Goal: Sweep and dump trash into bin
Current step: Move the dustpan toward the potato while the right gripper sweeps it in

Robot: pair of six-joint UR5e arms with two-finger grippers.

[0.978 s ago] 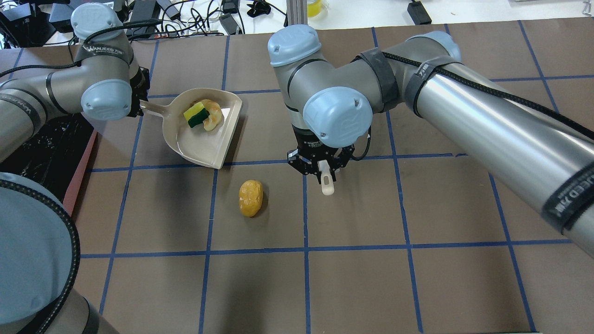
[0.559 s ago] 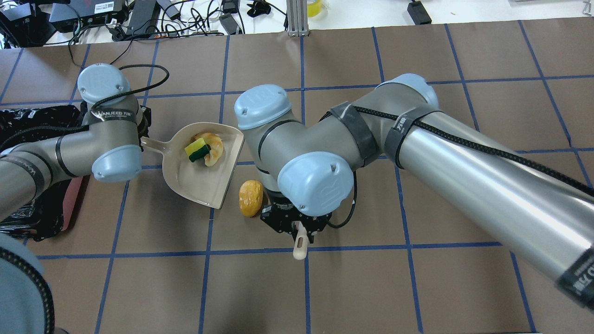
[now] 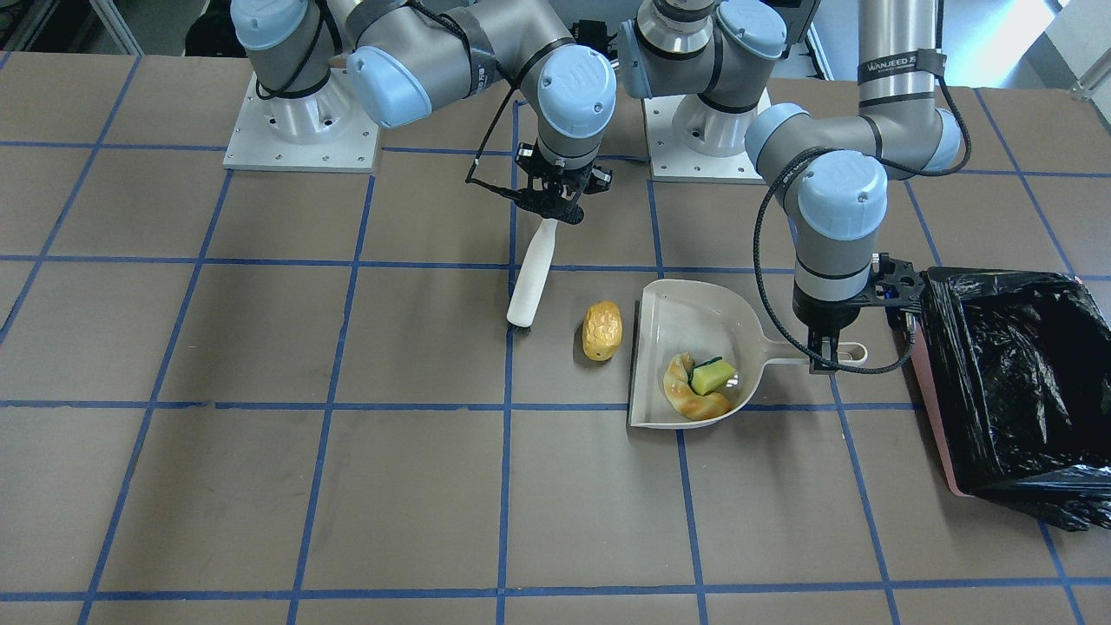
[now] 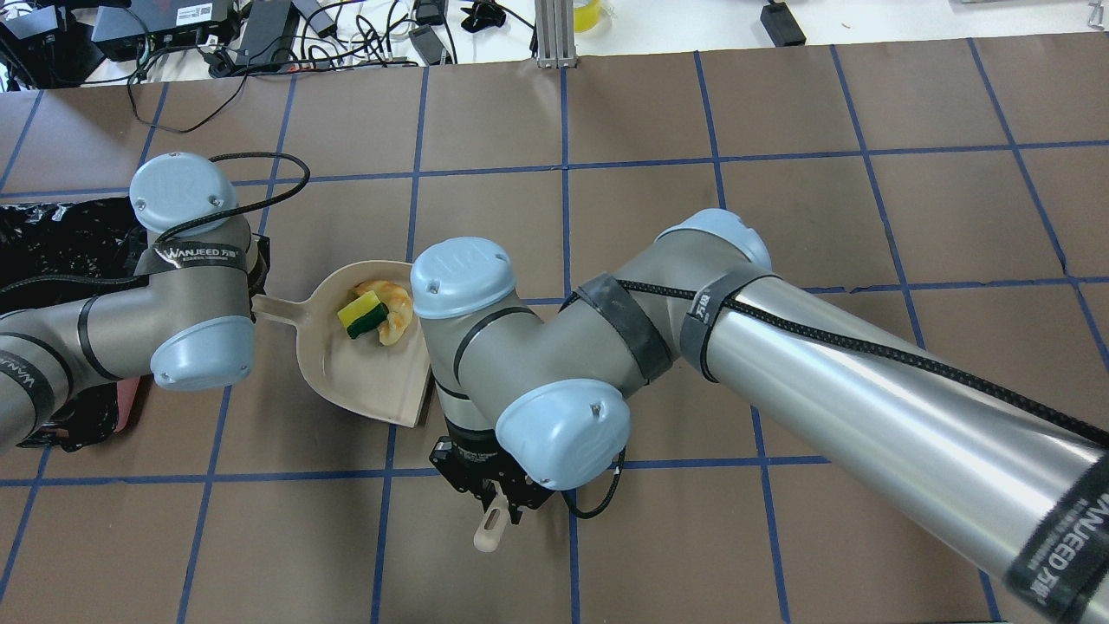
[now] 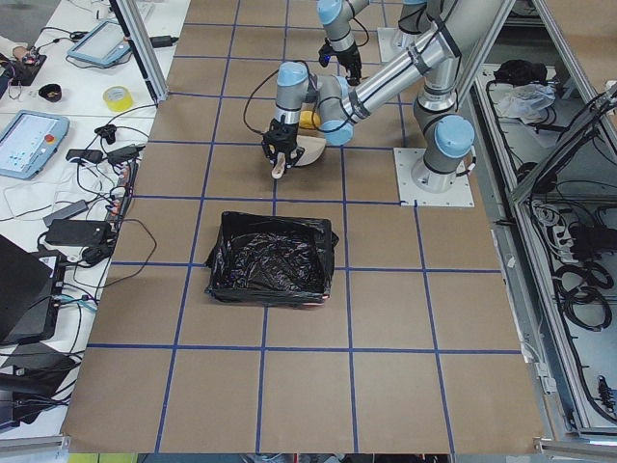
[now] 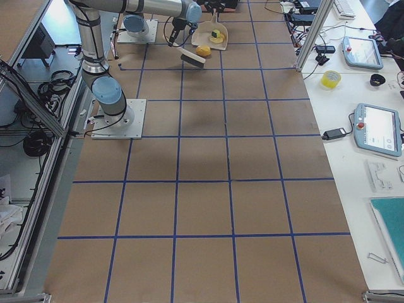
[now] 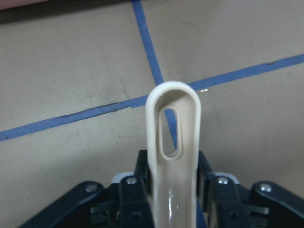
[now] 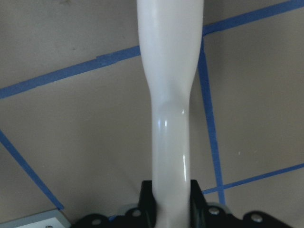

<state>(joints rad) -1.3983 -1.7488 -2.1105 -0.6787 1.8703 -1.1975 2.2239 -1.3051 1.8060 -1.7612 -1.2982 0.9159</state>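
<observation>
My left gripper is shut on the handle of the beige dustpan, which rests on the table. The tan croissant and the yellow sponge with green backing lie in the pan. The golden-brown roll lies on the table just off the pan's open edge. My right gripper is shut on a white brush, whose lower end stands beside the roll on the side away from the pan. In the overhead view my right arm hides the roll. The bin, black-lined, stands just past the pan's handle.
The table is brown paper with a blue tape grid. Cables and electronics lie beyond the far edge. In the overhead view the bin sits at the left edge, partly under my left arm.
Both arms have moved toward the robot's side of the table. The dustpan came with the left gripper. The right arm with the brush swung over the roll and now hides it in the overhead view.
</observation>
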